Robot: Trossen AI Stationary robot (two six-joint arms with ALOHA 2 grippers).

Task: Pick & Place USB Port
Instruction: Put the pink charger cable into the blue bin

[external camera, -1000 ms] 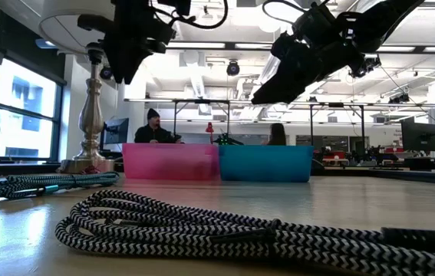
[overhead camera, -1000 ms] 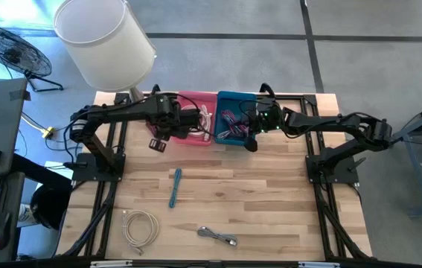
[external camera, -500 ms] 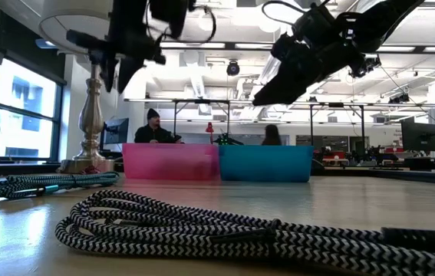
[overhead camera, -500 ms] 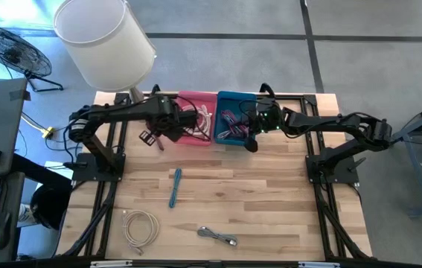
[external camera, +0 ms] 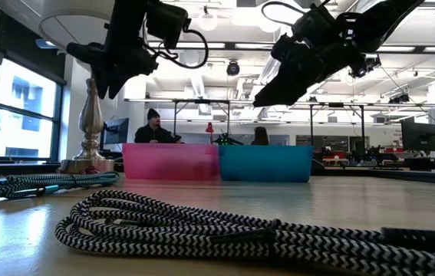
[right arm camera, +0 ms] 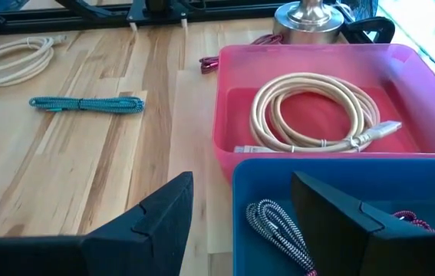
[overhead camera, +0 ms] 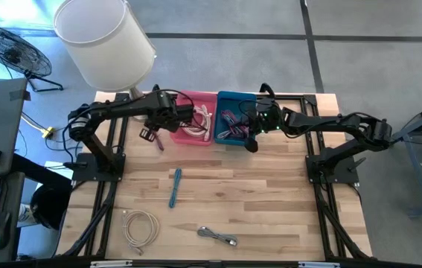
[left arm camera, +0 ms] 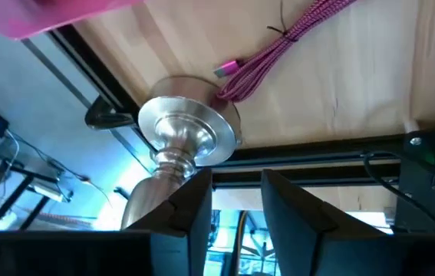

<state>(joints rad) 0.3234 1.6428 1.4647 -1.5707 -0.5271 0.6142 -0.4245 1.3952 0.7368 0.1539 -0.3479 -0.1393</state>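
Lamp base and magenta cable lie near the open, empty left hand; right hand open.

This is looking like an open-plan office or robotics lab. Beyond the pale wooden slatted table, the low view is showing white ceiling ducts, rows of desks with dark computer monitors, and 2 seated people working. A black floor fan is standing on the grey concrete floor.
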